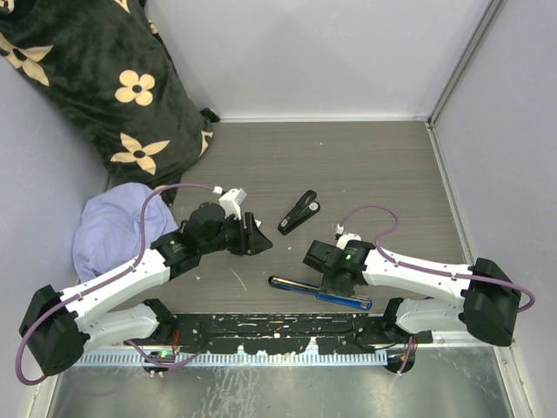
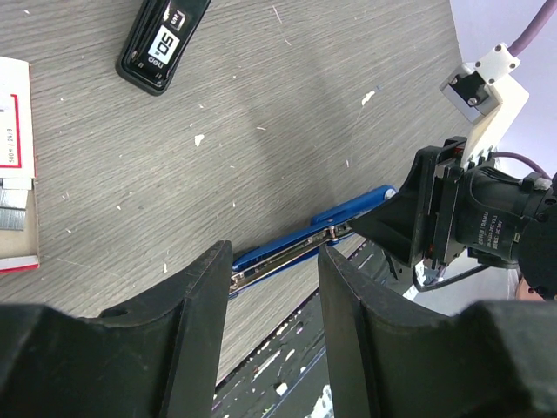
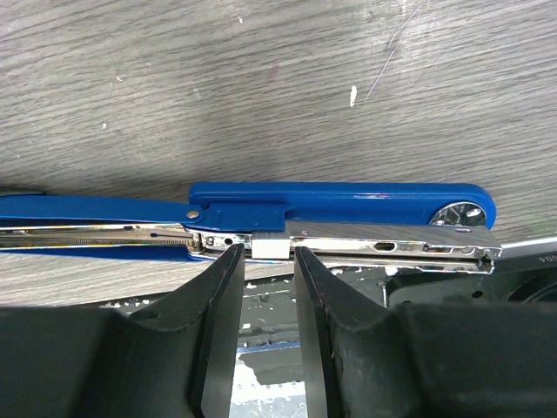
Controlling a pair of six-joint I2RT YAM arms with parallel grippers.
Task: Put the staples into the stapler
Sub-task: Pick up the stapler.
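The blue stapler (image 3: 348,196) lay swung open and flat on the table (image 1: 374,174), close to the near edge, with its chrome channel bared. The right gripper (image 3: 268,257) hung low over it with its claw narrow. Its two fingers stood either side of a small white block (image 3: 271,246) in that channel. A sliver of space showed on each side of the block, so the claw seemed to hold nothing.

The left gripper (image 2: 274,261) hovered above bare wood further left, its claw about half wide and empty. Between its fingers, in its own camera, part of the blue stapler showed. The right arm's black fingers stood over the stapler's far end.

The staples (image 2: 16,131) lay flat on the table at the very left edge of the left wrist view, cut off by the frame. It was a white box with red trim, with something grey showing at one end. It sat well apart from the blue stapler and touched neither gripper. From above I could not pick it out.

A black stapler (image 1: 298,212) lay closed near the middle of the table, apart from both claws. A lilac cloth (image 1: 109,235) was bunched at the left side, and a black flowered cushion (image 1: 104,78) filled the far left corner.
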